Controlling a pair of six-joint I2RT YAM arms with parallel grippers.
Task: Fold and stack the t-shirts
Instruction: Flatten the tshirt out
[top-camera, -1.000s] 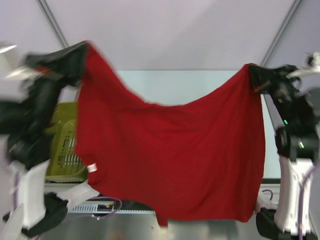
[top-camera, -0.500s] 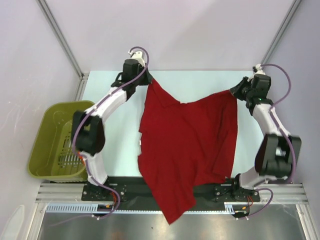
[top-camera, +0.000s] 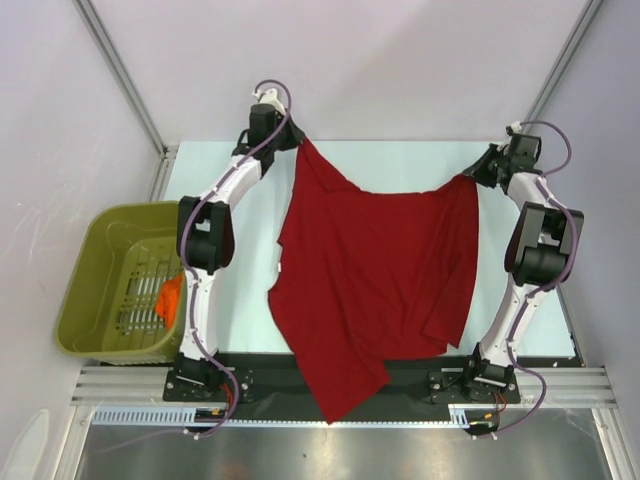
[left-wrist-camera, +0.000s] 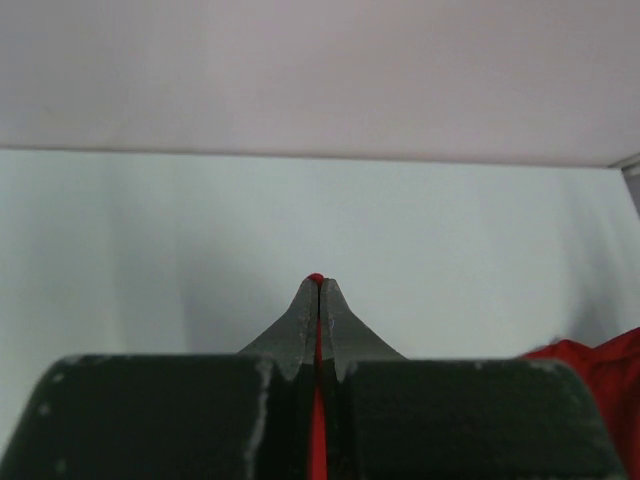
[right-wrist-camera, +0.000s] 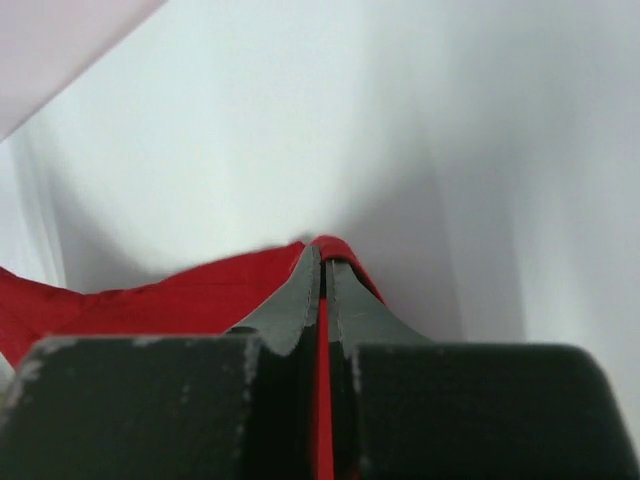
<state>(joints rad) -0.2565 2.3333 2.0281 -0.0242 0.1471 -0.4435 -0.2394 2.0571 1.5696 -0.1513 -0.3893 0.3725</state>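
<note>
**Item 1. Plain dark red short-sleeved fabric t-shirt** (top-camera: 375, 270)
- Location: spread over the pale table top (top-camera: 250, 250), centre to right.
- Support: lifted at its two far corners, with the top edge sagging between them.
- Long axis: runs from the far side of the table to the near side.
- Lowest tip: points at the near edge and is draped over the black base rail (top-camera: 260, 368) between the arm bases.
- Neck and label: cannot be made out.

**Item 2. Left gripper** (top-camera: 296, 141)
- Location: at the shirt's far-left corner.
- Jaws: clenched on the cloth. The wrist view shows a red sliver pinched between the tips.

**Item 3. Right gripper** (top-camera: 476, 179)
- Location: at the far-right corner.
- Jaws: clenched on a fold of the same shirt.

**Item 4. Olive-green plastic basket** (top-camera: 85, 250)
- Location: left of the table.
- Contents: a small orange-red bunched thing (top-camera: 170, 296) lies against its right wall; what it is cannot be told.
</note>
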